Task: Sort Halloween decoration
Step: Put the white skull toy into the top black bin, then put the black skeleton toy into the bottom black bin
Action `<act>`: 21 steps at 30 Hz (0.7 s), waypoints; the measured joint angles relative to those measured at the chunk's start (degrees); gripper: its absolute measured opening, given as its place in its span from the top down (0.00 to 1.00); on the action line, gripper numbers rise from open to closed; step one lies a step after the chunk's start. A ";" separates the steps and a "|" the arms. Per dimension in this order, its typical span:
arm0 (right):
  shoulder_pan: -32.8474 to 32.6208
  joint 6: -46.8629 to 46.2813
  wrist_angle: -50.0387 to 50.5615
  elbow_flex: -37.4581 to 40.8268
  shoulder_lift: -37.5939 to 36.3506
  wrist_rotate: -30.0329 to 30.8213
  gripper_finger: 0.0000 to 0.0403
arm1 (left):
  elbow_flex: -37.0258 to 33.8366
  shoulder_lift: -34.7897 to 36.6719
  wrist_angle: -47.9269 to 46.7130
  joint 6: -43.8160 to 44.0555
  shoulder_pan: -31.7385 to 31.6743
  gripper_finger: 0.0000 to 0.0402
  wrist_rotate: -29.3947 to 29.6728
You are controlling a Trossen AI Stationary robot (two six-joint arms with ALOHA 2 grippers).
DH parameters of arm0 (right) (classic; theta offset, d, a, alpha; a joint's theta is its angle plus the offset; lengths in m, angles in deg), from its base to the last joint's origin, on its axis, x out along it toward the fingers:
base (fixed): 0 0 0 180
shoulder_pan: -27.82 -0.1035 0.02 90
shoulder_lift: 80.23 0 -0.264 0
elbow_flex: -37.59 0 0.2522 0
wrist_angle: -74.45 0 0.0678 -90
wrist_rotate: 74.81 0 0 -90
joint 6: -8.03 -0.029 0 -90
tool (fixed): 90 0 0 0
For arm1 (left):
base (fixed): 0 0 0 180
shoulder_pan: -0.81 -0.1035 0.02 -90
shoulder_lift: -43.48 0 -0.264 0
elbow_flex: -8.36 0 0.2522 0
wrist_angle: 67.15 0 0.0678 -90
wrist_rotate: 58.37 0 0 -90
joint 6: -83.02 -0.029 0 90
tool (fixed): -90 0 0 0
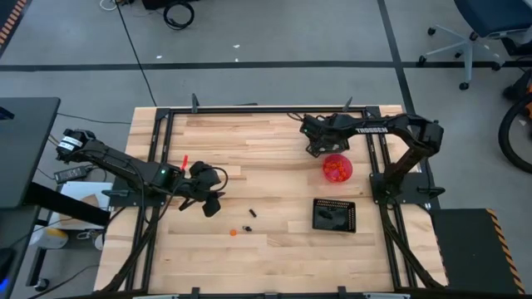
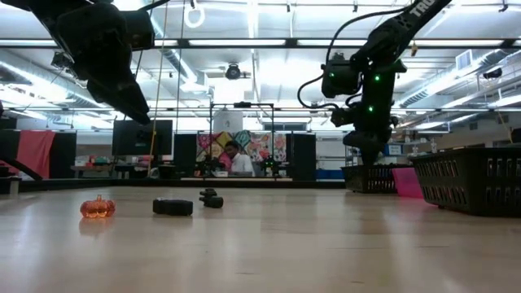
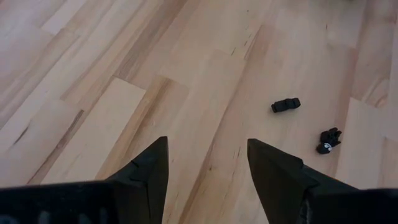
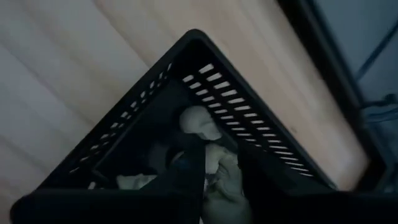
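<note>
Three Halloween trinkets lie loose on the table: an orange pumpkin (image 2: 97, 207) and two black pieces (image 3: 285, 105) (image 3: 328, 141). My left gripper (image 3: 205, 177) hangs open above bare wood, left of them (image 1: 208, 198). My right gripper (image 1: 318, 143) points down into the far black mesh tray (image 4: 205, 74), opening around a pale cream trinket (image 4: 219, 163). More cream pieces (image 4: 198, 121) lie on that tray's floor. Orange pieces fill the pink-red bowl (image 1: 337, 168). My right gripper is letting go of a pale cream trinket (image 4: 221, 160) between its two fingers (image 4: 186, 177), coming steeply from above into the far tray's corner. The fingers hide part of the trinket. I cannot tell whether it rests on the pieces under it.
A second black mesh tray (image 1: 333, 214) stands near the right side, with dark pieces in it. A black frame (image 1: 158, 149) runs around the table. A small red thing (image 1: 184, 159) lies beside the left arm. A person sits in the room beyond the far edge.
</note>
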 joint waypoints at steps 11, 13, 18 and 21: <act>1.58 0.07 -0.39 0.00 0.00 -5.05 0.65 | 0.00 0.00 -0.04 -0.06 0.00 0.52 -0.06; 1.19 0.30 -0.41 0.00 0.00 -4.55 0.64 | 0.00 0.00 -0.03 -0.07 0.00 0.52 -0.11; -1.90 1.65 -1.58 0.02 -1.68 -1.83 0.62 | -0.01 0.00 -0.04 -0.09 0.00 0.52 -0.13; -4.77 1.98 -3.07 0.02 -3.52 -1.51 0.63 | 0.00 0.00 -0.04 -0.12 0.00 0.52 -0.13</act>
